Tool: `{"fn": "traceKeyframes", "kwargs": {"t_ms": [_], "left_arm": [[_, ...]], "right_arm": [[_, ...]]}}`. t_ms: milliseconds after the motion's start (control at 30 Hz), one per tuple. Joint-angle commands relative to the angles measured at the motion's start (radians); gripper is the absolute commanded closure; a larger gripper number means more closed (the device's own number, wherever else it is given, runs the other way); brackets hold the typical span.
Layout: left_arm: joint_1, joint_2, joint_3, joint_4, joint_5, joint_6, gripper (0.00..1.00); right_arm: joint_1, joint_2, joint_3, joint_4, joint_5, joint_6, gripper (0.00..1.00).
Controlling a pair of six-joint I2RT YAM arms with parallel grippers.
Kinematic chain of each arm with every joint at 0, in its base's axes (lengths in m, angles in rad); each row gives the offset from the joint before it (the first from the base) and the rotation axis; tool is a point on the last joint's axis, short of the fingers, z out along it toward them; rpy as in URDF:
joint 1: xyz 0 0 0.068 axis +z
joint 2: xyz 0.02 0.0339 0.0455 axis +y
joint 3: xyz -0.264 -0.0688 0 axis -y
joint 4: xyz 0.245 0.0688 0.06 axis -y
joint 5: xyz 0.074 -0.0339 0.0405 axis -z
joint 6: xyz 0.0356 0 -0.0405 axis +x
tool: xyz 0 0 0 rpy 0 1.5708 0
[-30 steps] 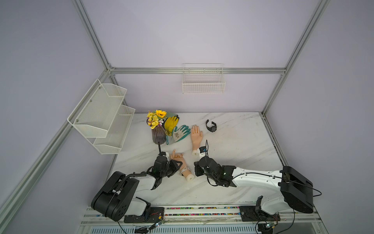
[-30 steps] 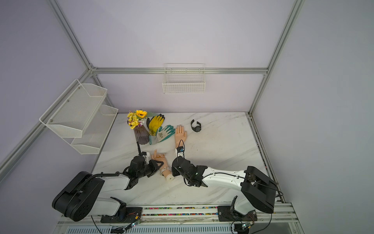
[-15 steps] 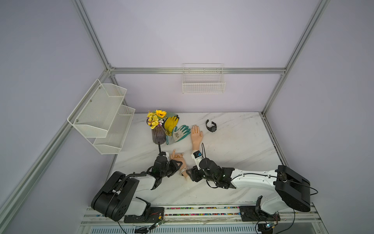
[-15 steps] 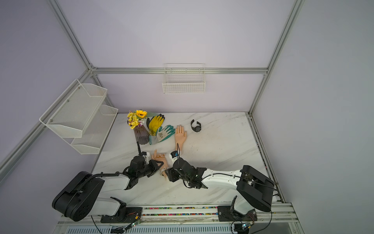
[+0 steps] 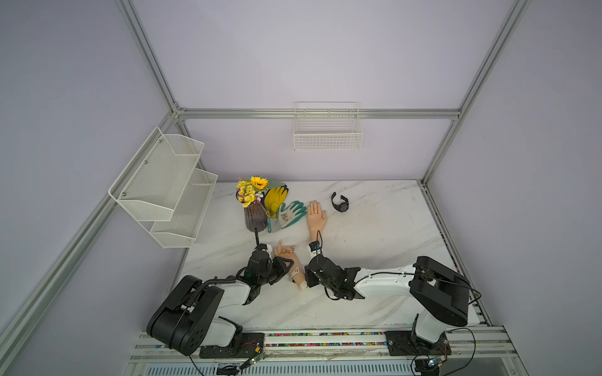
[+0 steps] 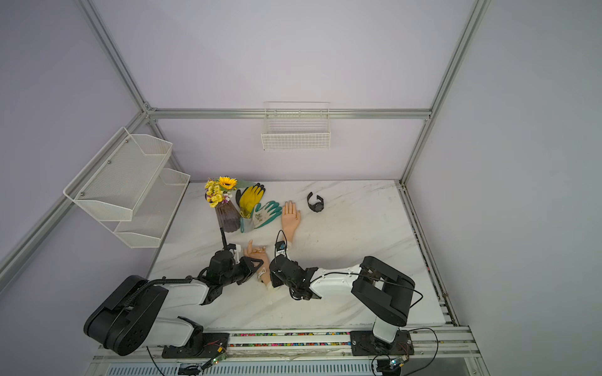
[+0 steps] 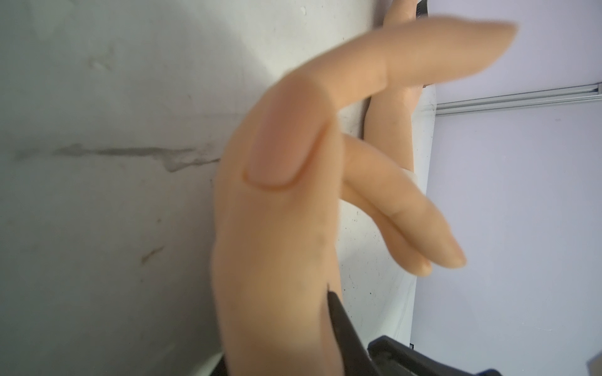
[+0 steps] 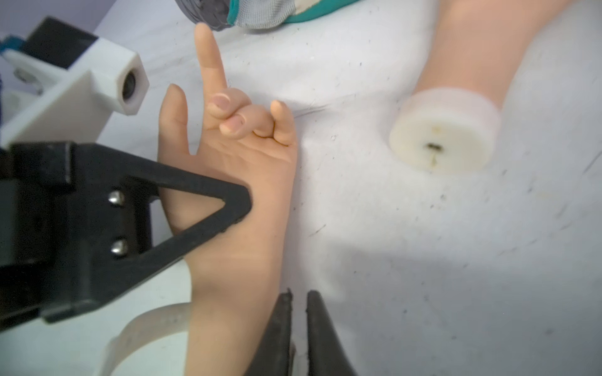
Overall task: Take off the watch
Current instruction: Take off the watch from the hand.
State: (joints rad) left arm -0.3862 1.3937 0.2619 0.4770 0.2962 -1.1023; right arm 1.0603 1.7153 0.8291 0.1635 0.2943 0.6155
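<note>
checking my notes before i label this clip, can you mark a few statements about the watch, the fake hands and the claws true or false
1. The black watch lies on the table, on no mannequin hand. True.
2. The left claw grips the flat open mannequin hand. False: it is shut on the curled mannequin hand.
3. The right claw is wide open. False: it is shut, beside that hand's wrist.
4. A whitish band circles the curled hand's wrist. True.
5. A yellow glove lies beside the vase. True.
</note>
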Motion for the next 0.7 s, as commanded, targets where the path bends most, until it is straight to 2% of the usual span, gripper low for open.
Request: {"fn": "traceKeyframes", "kwargs": {"t_ms": [0, 133, 400, 500, 667], "left_arm": [[0.013, 0.031, -0.026, -0.216, -0.124, 0.101, 1.0], [0.014, 0.033, -0.026, -0.218, -0.125, 0.101, 1.0], [0.015, 0.028, -0.031, -0.216, -0.126, 0.105, 1.0], [0.015, 0.011, -0.033, -0.219, -0.127, 0.108, 1.0], [0.017, -0.013, -0.035, -0.221, -0.13, 0.11, 1.0]], "right_arm": [[-0.002, -0.015, -0.024, -0.016, 0.089, 0.05, 0.99], [-0.002, -0.024, -0.019, -0.111, 0.188, 0.123, 1.0], [-0.002, -0.046, 0.017, -0.411, 0.431, 0.37, 1.0], [-0.008, -0.063, 0.019, -0.495, 0.476, 0.439, 1.0], [-0.027, -0.116, -0.003, -0.535, 0.494, 0.494, 1.0]]}}
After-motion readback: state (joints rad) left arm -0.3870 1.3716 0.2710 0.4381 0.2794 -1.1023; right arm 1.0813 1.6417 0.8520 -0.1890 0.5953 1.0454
